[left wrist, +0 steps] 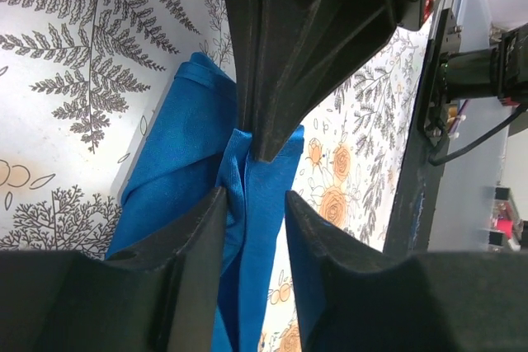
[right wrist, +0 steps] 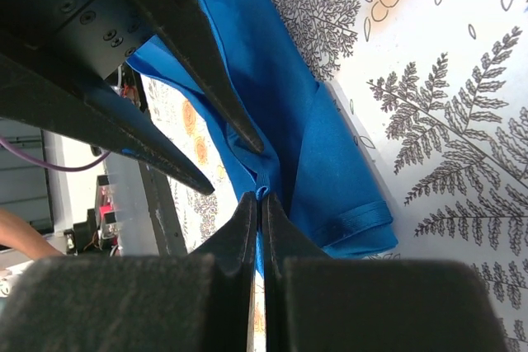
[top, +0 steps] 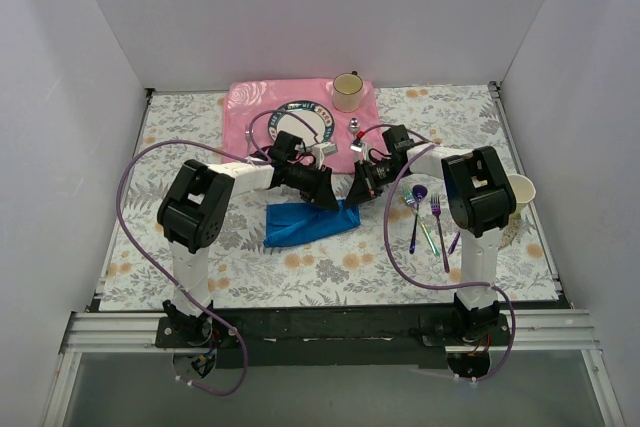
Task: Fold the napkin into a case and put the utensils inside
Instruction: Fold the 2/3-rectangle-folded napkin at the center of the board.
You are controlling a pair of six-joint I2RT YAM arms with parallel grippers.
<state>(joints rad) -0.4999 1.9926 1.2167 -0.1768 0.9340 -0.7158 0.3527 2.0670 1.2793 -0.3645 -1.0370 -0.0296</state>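
Centrally on the floral table (top: 250,267), the napkin (top: 305,224) is lying lengthwise left to right; the right gripper (right wrist: 260,197) is pinching its upper-right edge tight, the left gripper (left wrist: 254,195) is straddling that ridge with narrow jaws, utensils (top: 430,215) sitting right of centre.

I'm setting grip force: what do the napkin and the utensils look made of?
The napkin looks like soft woven cloth, matte royal blue: a fine weave, a stitched hem and limp folds show. The utensils are probably metal with a glossy iridescent purple-green finish, though they are too small to rule out plastic.
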